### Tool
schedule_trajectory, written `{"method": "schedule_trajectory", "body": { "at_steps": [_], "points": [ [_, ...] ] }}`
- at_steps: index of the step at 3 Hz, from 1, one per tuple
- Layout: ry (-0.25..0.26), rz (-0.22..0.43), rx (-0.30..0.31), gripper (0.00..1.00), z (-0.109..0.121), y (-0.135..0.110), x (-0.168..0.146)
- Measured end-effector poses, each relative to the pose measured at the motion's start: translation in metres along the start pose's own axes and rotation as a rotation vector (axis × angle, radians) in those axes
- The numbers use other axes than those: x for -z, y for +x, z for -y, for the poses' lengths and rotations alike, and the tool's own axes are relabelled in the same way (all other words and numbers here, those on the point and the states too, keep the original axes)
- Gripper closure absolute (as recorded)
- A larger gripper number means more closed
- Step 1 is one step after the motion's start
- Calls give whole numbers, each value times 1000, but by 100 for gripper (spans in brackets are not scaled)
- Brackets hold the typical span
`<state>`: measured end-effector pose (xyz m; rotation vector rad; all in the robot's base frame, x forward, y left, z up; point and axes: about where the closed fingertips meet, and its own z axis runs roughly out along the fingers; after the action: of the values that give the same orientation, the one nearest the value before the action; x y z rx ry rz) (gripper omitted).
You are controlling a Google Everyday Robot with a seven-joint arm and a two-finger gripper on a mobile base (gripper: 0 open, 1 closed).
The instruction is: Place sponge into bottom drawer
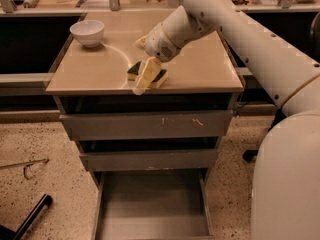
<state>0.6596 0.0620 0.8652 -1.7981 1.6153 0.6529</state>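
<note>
The sponge [134, 70], dark green over yellow, lies on the cabinet top [200, 69] near its front edge. My gripper [139, 66] is down at the sponge and open. One pale-yellow padded finger [145, 76] crosses in front of the sponge's middle, and the other [141, 40] shows behind it, next to the wrist. The sponge rests on the top and is not lifted. The bottom drawer [150, 204] is pulled out below, a shallow grey tray with a bare floor.
A white bowl [87, 32] stands at the back left of the cabinet top. The top drawer [150, 125] and middle drawer [150, 159] are pushed in. My white arm and body fill the right side. A dark bar [30, 216] lies on the floor at the left.
</note>
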Motion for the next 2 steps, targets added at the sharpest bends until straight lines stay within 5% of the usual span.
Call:
{"method": "schedule_trajectory", "body": {
  "at_steps": [2],
  "points": [
    [10,-47,-36,0,33,16,-17]
  ]
}}
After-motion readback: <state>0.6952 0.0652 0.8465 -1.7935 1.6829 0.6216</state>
